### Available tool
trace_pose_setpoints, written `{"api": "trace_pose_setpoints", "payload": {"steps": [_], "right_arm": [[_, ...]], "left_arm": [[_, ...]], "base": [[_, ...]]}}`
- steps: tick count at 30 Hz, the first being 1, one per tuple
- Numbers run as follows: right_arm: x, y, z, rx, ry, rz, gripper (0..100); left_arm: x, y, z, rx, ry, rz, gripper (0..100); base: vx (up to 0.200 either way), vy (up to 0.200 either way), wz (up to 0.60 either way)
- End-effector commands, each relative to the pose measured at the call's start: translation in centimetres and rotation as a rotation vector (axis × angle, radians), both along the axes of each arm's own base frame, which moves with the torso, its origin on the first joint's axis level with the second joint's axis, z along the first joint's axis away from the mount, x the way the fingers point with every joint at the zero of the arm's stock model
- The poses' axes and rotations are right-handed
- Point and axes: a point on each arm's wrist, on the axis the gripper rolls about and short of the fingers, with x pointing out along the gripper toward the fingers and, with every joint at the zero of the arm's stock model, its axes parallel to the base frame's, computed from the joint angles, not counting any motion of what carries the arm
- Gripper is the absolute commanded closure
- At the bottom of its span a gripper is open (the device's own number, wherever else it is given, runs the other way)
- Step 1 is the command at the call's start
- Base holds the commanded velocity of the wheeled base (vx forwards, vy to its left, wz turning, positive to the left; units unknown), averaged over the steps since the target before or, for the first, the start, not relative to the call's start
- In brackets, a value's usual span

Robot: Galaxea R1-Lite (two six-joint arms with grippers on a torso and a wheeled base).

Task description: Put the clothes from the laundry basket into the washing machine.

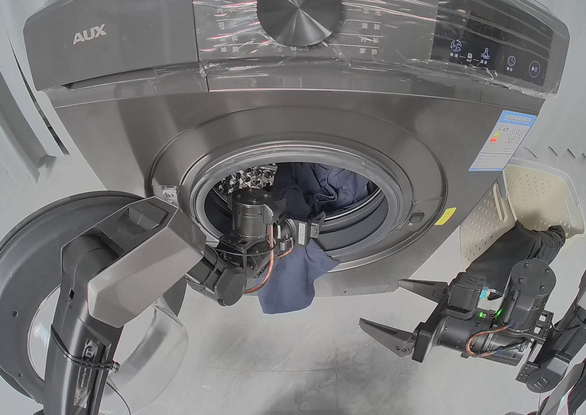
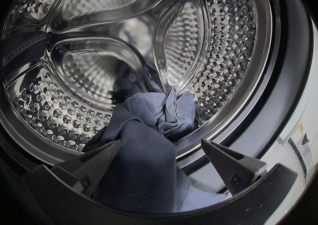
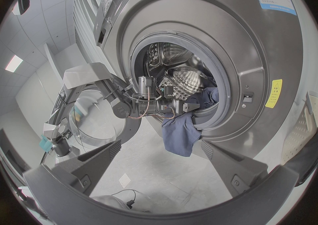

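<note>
Pale grey floor (image 1: 305, 361) runs under a grey metal front-loading washing machine (image 1: 152, 123) with its door swung open. The robot's left tool (image 2: 159, 142) sits at the drum mouth, spread wide and gripping nothing. A dark blue cloth garment (image 1: 293, 279) drapes over the lip, half inside, and likely needs pushing in. The right tool (image 1: 380, 302), also wide, hovers near the cream perforated plastic laundry basket (image 1: 537, 190), where a black garment (image 1: 513, 248) hangs over the rim.

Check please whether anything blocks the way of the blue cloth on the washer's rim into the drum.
Nothing visible does. The door is swung open to the robot's left, and the drum beyond the blue cloth is open to it. The open left pincer sits at the opening, one finger on each side of the cloth.
</note>
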Motion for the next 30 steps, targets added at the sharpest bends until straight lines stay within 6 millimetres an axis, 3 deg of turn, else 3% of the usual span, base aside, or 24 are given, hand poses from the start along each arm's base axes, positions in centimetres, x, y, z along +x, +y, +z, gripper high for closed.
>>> {"api": "trace_pose_setpoints", "payload": {"steps": [1,6,7,10,18,30], "right_arm": [[0.0,0.0,-0.1,-0.001,0.002,0.001,0],[0.0,0.0,-0.1,-0.001,0.002,0.004,0],[0.0,0.0,0.0,0.0,0.001,0.004,0],[0.0,0.1,0.0,0.002,-0.001,0.004,0],[0.1,0.2,0.2,0.008,-0.008,0.005,0],[0.1,0.2,0.2,0.012,-0.006,0.004,0]], "left_arm": [[0.1,0.6,-0.4,0.023,0.01,0.018,0],[-0.2,0.7,-1.1,0.066,0.017,0.013,0],[-0.3,0.7,-1.5,0.079,0.02,0.01,100],[-0.2,0.5,-1.8,0.087,0.016,0.008,100],[1.1,-0.4,-0.1,0.005,-0.051,0.01,100],[6.3,-2.2,1.7,-0.252,-0.316,0.064,100]], "base": [[0.0,0.0,0.0],[0.0,0.0,0.0],[0.0,0.0,0.0],[0.0,0.0,0.0],[0.0,0.0,0.0],[0.0,0.0,0.0]]}}
